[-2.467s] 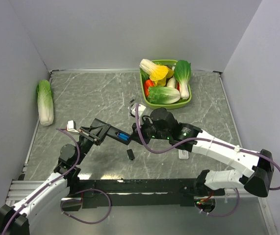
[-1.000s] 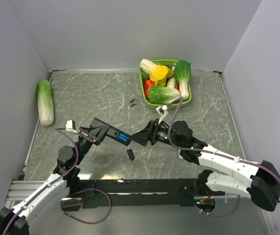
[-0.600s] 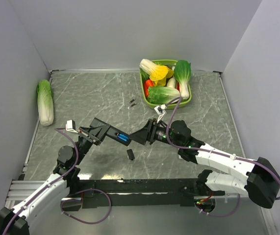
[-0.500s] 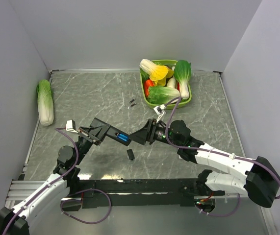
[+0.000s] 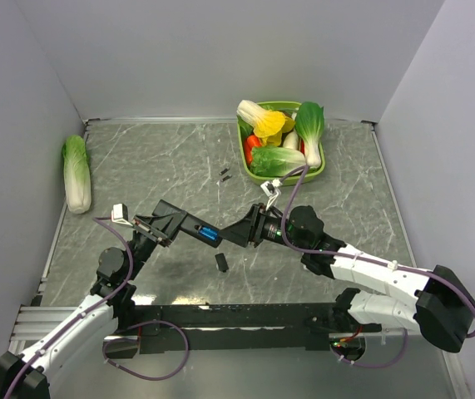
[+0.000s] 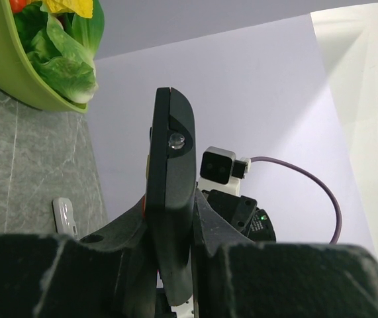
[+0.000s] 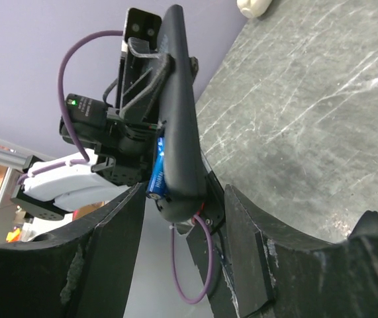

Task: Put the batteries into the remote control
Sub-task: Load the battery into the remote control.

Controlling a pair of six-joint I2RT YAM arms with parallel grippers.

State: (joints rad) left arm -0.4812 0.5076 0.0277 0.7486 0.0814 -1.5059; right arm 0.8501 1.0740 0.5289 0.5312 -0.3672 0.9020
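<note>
My left gripper (image 5: 169,224) is shut on the black remote control (image 5: 185,224) and holds it tilted above the table. In the left wrist view the remote (image 6: 172,152) stands edge-on between the jaws of the left gripper (image 6: 172,222). Two bright-blue batteries lie in the remote's open compartment; in the right wrist view one battery (image 7: 157,173) pokes out near the remote's lower end (image 7: 179,132). My right gripper (image 5: 232,234) straddles that end, and in its own view the right gripper (image 7: 179,222) is open, with gaps on both sides.
A small black piece (image 5: 220,263) lies on the table under the remote. Two tiny dark bits (image 5: 224,174) sit farther back. A white remote (image 5: 310,263) is partly hidden by the right arm. A green basket (image 5: 320,170) of vegetables stands at the back right, a cabbage (image 5: 76,173) at the left wall.
The right arm has turned its gripper, with the jaws still at the remote's free end. The jaws have widened. The left arm and remote have stayed still.
</note>
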